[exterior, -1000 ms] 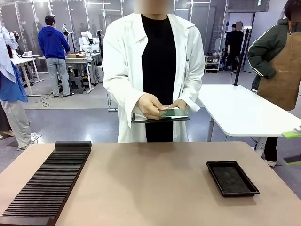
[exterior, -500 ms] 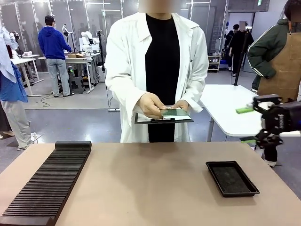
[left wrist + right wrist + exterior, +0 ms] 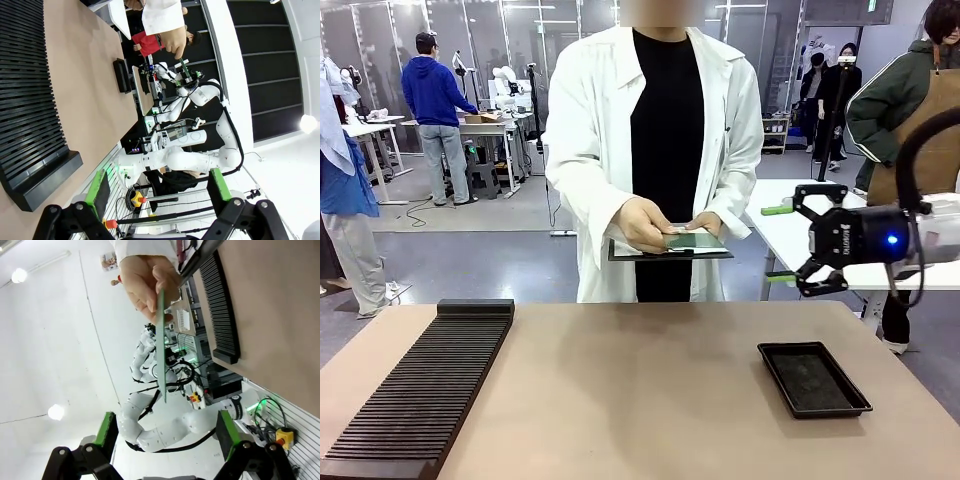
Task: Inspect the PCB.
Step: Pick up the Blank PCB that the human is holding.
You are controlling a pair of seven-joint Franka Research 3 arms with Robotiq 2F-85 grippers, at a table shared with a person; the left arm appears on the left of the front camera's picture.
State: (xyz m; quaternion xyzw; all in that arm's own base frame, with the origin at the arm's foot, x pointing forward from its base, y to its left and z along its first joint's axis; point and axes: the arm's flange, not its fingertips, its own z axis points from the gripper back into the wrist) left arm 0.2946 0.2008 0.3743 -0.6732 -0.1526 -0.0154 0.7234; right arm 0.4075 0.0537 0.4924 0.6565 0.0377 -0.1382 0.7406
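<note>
My right hand (image 3: 780, 244) hangs in the air above the black tray (image 3: 777, 380) and a little beyond it. It is turned sideways toward the person, fingers spread wide with nothing between them. The circuit board (image 3: 692, 240) is past the tray and to its left, off the counter (image 3: 640, 400). It is held flat just above a clipboard (image 3: 670, 254) with both of the person's hands on it. From my right wrist the circuit board (image 3: 163, 340) shows edge-on in the person's grip, ahead of my open right hand (image 3: 166, 430) and apart from it. My left hand (image 3: 158, 186) is also wide open and empty. The ribbed black rack (image 3: 30, 100) beside it sits far left of the tray.
</note>
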